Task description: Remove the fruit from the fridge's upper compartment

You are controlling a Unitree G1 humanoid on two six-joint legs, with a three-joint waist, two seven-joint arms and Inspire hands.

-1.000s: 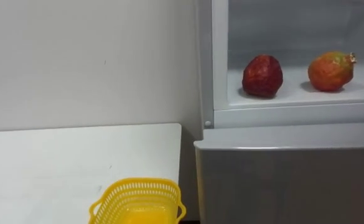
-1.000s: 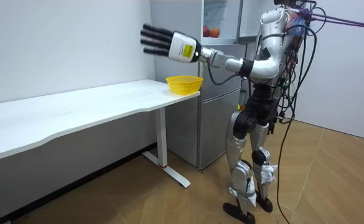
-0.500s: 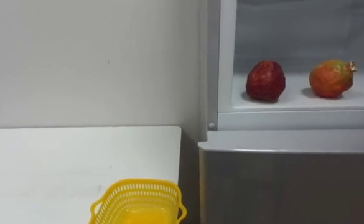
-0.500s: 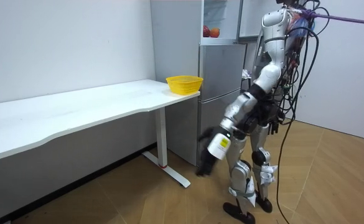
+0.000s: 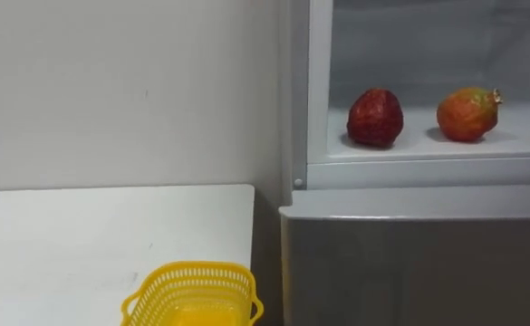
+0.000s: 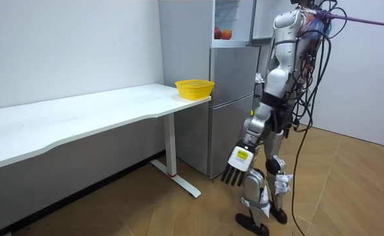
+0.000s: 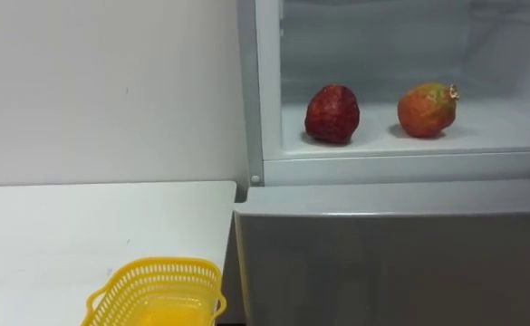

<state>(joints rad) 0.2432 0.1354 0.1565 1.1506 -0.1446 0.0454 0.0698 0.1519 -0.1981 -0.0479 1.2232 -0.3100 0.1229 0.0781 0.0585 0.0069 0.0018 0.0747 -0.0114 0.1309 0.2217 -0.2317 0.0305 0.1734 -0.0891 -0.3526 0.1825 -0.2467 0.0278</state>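
Note:
The upper fridge compartment stands open, and on its white shelf [image 5: 428, 148] lie two fruits. A dark red fruit [image 5: 376, 118] is on the left and an orange-red fruit [image 5: 467, 114] with a small crown is on the right; they are apart. In the room view I stand facing the fridge [image 6: 231, 92], close to its front. My left hand [image 6: 236, 170] hangs beside my thigh with straight fingers, holding nothing and far below the shelf.
A yellow mesh basket [image 5: 188, 292] sits at the near corner of the white table [image 5: 83, 235], just left of the fridge. The lower fridge door [image 5: 419, 263] is closed below the shelf. A white wall runs behind the table.
My left arm, raised out over the table a second ago, has swung down to hang beside my leg. The eye view shifted slightly; the fruits have not moved.

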